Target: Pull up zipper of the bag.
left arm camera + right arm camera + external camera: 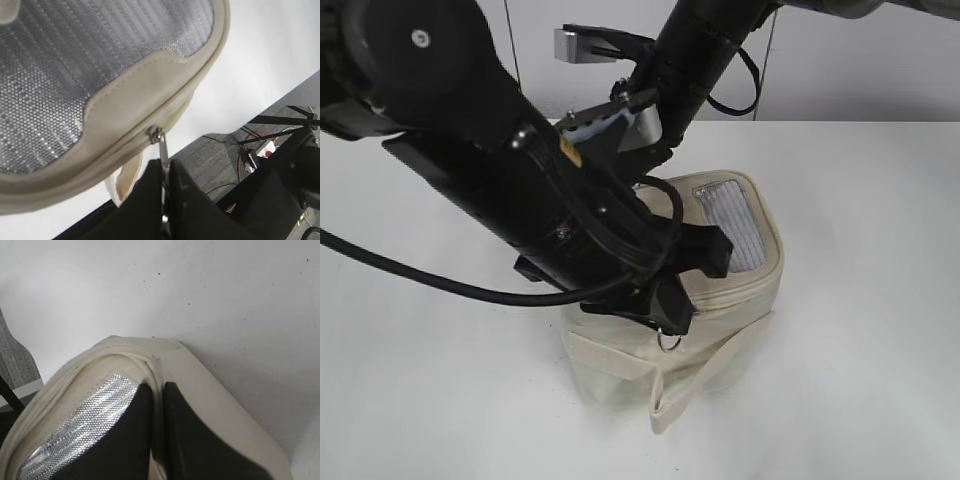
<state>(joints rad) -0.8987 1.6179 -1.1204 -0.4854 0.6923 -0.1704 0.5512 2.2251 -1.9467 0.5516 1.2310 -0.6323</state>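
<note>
Two hands grip one soft cream bag (720, 300) lying on the white tabletop (860, 400). Nearest, the left hand (165, 200) is pressed together on the thin metal zipper pull (162, 165), the right place to take hold, though small and likely slippery. Light, floppy fabric will probably bunch and drag unless braced. Farther back, the right hand (157, 435) pinches the bag's rim beside its silver mesh panel (730, 225). A loose strap (700, 375) trails in front; nothing else stands in the way.
</note>
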